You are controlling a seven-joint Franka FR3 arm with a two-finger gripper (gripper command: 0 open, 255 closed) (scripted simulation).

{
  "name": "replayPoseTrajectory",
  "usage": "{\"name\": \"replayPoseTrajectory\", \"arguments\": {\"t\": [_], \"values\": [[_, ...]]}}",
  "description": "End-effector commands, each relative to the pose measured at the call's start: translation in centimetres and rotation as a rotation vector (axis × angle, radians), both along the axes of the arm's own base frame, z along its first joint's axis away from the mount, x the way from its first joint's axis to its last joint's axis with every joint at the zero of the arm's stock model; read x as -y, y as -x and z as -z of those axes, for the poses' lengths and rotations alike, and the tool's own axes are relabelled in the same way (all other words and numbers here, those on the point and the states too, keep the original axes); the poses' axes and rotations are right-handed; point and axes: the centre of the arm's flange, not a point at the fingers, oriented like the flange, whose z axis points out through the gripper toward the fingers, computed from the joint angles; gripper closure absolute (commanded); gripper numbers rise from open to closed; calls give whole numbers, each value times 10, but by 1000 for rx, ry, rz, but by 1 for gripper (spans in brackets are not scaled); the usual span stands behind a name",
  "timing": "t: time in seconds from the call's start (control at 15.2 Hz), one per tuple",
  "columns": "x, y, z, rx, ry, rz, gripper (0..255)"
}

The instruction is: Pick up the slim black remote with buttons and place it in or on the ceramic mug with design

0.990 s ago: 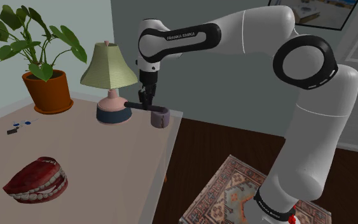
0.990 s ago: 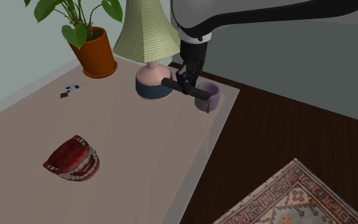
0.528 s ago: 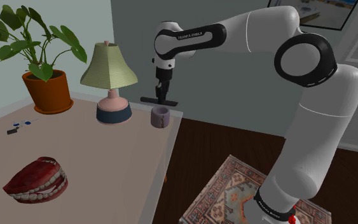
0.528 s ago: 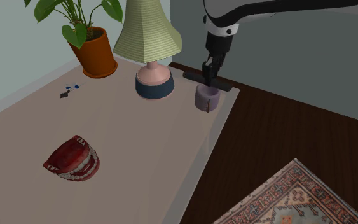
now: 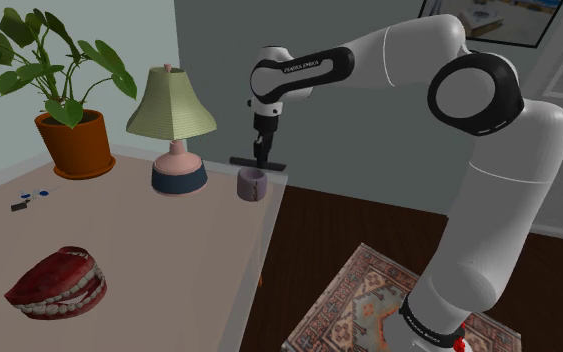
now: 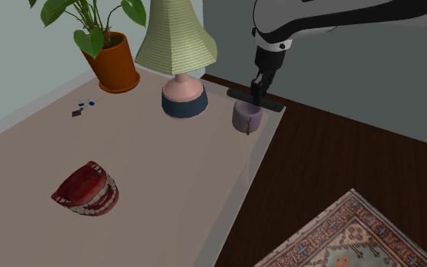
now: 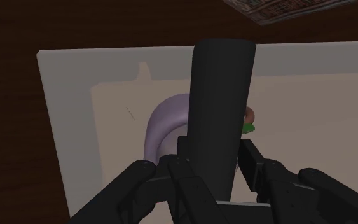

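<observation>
Going by the shoulder view, left to right.

- Far left corner of the counter (image 5: 169,250): a leafy green plant (image 5: 49,60) in an orange pot (image 5: 69,147).
- Near the pot, a few tiny dark and blue bits (image 5: 29,198), too small to name.
- Near left: a red set of model teeth (image 5: 57,285) with the jaws open, well apart from everything else.
- Far middle: a lamp (image 5: 174,130) with a pale green ribbed shade, a pink body and a dark blue foot.
- Just right of the lamp, at the counter's far right corner: a lilac mug (image 5: 253,184), standing upright. The wrist view shows its curved rim (image 7: 161,124) and a speck of green and pink beside the remote.
- Over the mug: the tool (image 5: 260,157) points straight down. It pinches a slim black remote (image 5: 241,162) at its middle, with the fingers (image 7: 255,159) pressed against either side.
- The remote lies level, crosswise just above the mug's mouth, with both ends sticking out past the rim. I cannot tell whether it touches the rim.
- The second exterior view shows the same: tool (image 6: 257,94), remote (image 6: 274,105), mug (image 6: 246,117).
- Right of the counter: a dark wooden floor (image 5: 349,215) and a patterned rug (image 5: 369,295).
- Far right: the white arm (image 5: 399,50) rises and bends over leftward.
</observation>
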Motion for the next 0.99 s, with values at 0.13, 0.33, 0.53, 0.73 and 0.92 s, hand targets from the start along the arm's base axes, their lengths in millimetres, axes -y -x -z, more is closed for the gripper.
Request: {"name": "replayPoseTrajectory", "arguments": {"t": [0.13,0.33,0.53,0.73,0.92], "values": [[0,0,21,0,0,0,255],[0,0,34,0,0,0,255],[0,0,34,0,0,0,255],[0,0,34,0,0,0,255],[0,0,34,0,0,0,0]]}}
